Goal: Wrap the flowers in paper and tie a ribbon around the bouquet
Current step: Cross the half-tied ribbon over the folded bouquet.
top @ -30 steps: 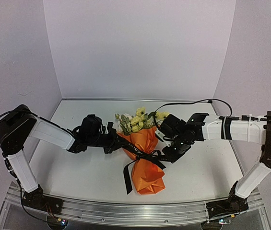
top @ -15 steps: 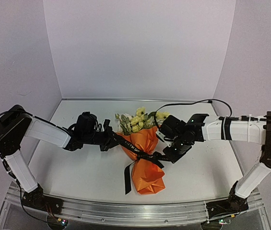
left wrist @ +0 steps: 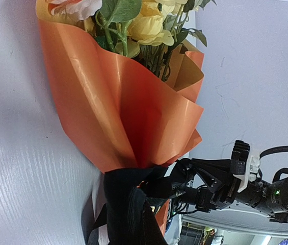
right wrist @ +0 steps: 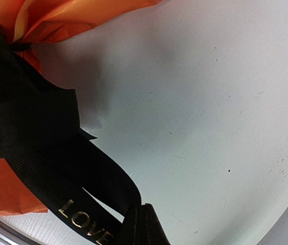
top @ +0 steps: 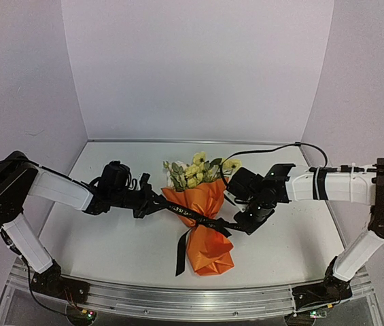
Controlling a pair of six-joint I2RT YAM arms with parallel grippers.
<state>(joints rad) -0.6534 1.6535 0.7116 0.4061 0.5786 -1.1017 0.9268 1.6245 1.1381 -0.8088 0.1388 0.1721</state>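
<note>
Both my pincers were pinched tight on the ribbon (top: 198, 217). My left pincer (top: 155, 202) held one end just left of the bouquet (top: 206, 227), and my right pincer (top: 240, 225) held the other end just right of it. The bouquet lay near the middle of the table (top: 103, 238). Its flowers (top: 197, 170) pointed to the far side and the folded foot of the paper (top: 211, 255) pointed to the near side. The ribbon crossed the cone at its waist, and a loose tail trailed off toward the near edge.

I judged that I was cinching the knot. To do that well I would have pulled my two ends apart evenly and low along the table, in one line through the waist. That way the band would bite into the paper without sliding toward the blooms or dragging the cone sideways. I would have stopped once the paper puckered, since thin paper tears under a hard tug.

Compared with a second before, my left arm had drawn back to the left, so its stretch of ribbon ran longer and straighter from the cone. My right pincer had crept a little to the right and nearer. The bouquet had hardly moved, though the band looked snugger.
</note>
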